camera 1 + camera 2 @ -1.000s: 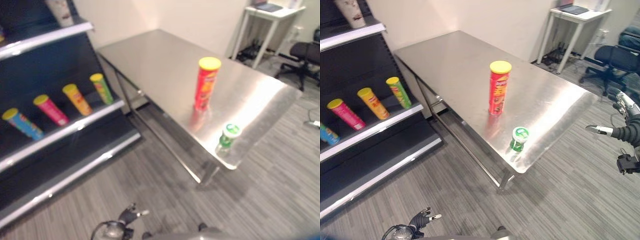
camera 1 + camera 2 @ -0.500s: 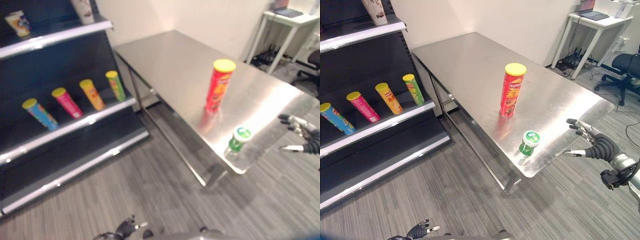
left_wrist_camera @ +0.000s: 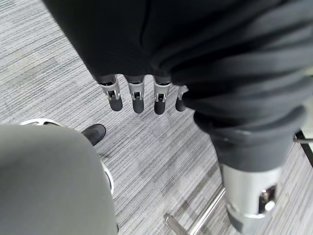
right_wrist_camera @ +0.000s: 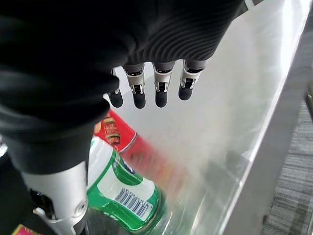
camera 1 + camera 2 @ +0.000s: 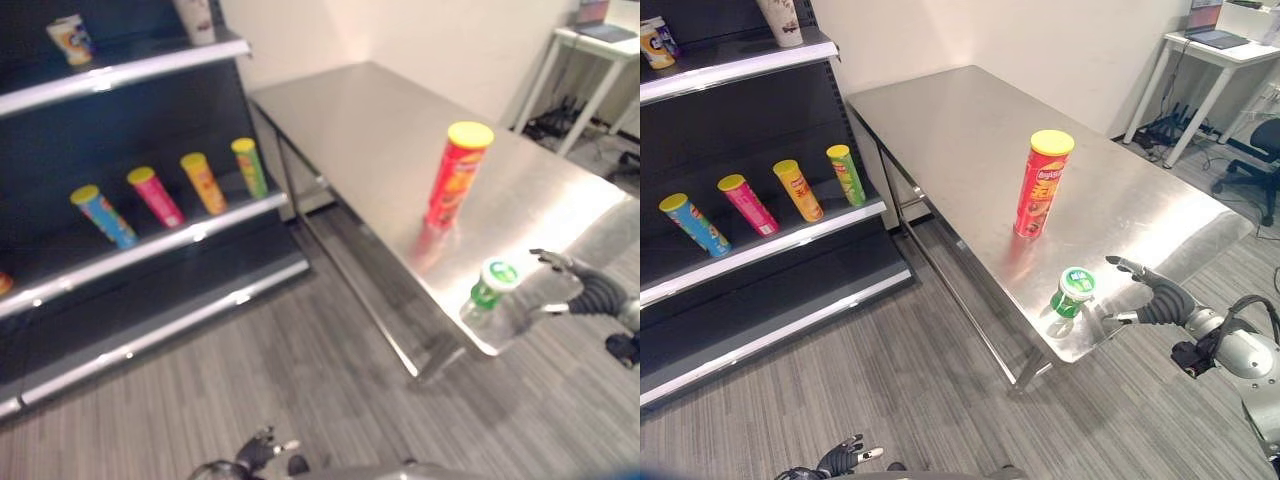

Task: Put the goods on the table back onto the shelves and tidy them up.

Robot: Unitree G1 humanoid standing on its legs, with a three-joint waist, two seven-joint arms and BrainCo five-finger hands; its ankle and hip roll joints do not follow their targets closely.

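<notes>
1. Right robot hand [image 5: 1150,300]: fingers spread, empty, at the surface's [image 5: 940,130] near right corner.
2. Green bottle [image 5: 1072,292] upright just left of it, untouched; right arm nearer.
3. Red can [image 5: 1038,184] stands farther off.
4. Left robot hand [image 5: 840,458] low, relaxed.

Dark ribbed hand [image 5: 1152,302] cover, silver dark-tipped fingers [image 4: 161,88].

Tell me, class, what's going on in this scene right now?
The robot's right hand reaches with open fingers toward a small green can near the corner of the steel table, not touching it. A tall red chip can stands upright further in. Four chip cans stand on the dark shelf. The left hand hangs low, open.
</notes>
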